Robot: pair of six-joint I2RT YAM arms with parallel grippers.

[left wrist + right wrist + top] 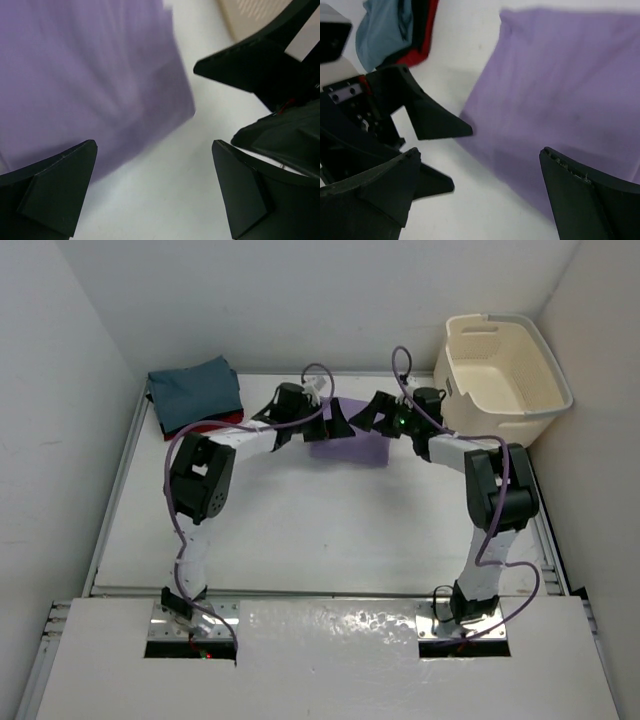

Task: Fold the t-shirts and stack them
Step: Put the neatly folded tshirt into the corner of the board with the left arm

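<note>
The left gripper [337,424] stood with its jaws wide apart and nothing between them, and the right gripper [372,412] was the same, spread and empty. The two faced each other closely near the far middle of the table [300,530], tips almost meeting.

Directly under both lay the purple shirt [360,452], flat on the surface and looking already folded to a rough rectangle, its longer side seemingly running left to right across the table. In the left wrist view it filled the upper left, one edge slanting down between the fingers. In the right wrist view it spread to the right, its corner near the left arm's jaw. Neither gripper appeared to touch the cloth.

Well off to the left, at the far corner, sat the stack of shirts [195,395]: blue-grey on top, with red and black edges showing beneath. The tub [510,412] stood at the far right.

As the stack lay leftward from the purple shirt, the left arm seemed better placed to carry it there.
</note>
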